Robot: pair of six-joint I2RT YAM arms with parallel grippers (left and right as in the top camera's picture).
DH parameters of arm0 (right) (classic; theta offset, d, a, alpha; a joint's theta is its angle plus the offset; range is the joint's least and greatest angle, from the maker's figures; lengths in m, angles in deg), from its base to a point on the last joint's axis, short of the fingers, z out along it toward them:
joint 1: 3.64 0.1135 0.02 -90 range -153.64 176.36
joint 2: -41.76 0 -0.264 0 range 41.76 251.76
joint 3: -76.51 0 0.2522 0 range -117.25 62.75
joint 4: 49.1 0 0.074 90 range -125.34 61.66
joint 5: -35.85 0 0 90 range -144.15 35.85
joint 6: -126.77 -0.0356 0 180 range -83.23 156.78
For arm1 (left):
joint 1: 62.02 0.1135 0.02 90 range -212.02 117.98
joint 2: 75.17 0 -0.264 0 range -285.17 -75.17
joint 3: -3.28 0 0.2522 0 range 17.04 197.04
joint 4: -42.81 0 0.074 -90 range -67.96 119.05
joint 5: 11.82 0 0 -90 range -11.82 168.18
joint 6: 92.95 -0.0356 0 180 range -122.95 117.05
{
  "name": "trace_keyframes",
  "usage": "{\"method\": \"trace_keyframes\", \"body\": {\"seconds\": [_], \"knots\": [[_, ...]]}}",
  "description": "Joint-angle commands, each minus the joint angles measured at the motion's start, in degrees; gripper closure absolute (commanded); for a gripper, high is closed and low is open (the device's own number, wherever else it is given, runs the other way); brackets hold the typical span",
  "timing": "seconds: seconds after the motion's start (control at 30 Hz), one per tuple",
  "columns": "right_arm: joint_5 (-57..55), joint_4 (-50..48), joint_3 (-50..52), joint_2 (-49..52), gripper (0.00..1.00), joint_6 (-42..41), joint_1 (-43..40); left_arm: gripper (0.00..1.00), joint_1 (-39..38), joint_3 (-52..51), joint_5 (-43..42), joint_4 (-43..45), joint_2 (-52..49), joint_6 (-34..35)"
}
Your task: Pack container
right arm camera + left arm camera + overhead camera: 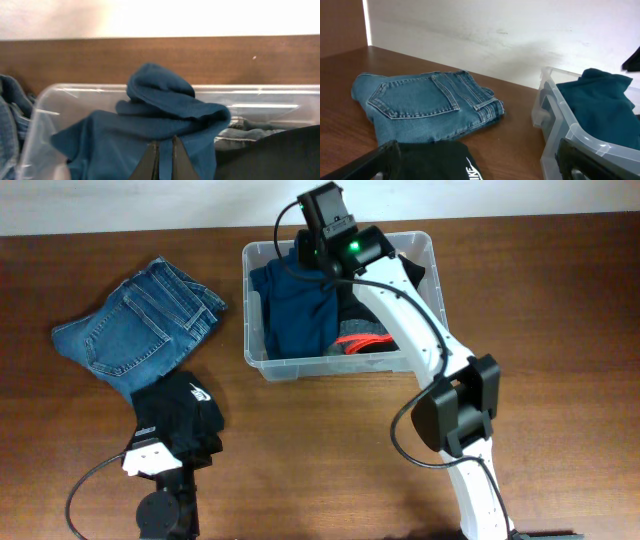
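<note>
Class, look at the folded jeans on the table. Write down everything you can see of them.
The jeans are mid-blue denim, folded into a rough rectangle and lying flat on the brown wooden table, left of the clear container and apart from it. Back pockets with pale stitching face up; the waistband end points towards the container. The cloth looks soft and faded. A black garment lies at their robot-side edge, seemingly touching.
</note>
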Motion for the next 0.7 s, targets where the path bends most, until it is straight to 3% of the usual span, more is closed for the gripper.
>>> {"method": "trace_keyframes", "body": {"seconds": [0.0, 0.4, 0.67], "knots": [[4.0, 0.1, -0.9, 4.0, 0.96, 0.3, 0.2, 0.01, 0.3, -0.4, 0.0, 0.1, 0.5, -0.7], [7.0, 3.2, 0.2, 5.8, 0.96, 0.3, 3.0, 0.01, 0.3, -0.4, 0.0, 0.1, 0.5, -0.7], [11.9, -0.2, 9.3, 5.8, 0.96, 0.3, 4.2, 0.01, 0.3, -0.4, 0.0, 0.1, 0.5, -0.7]]}}
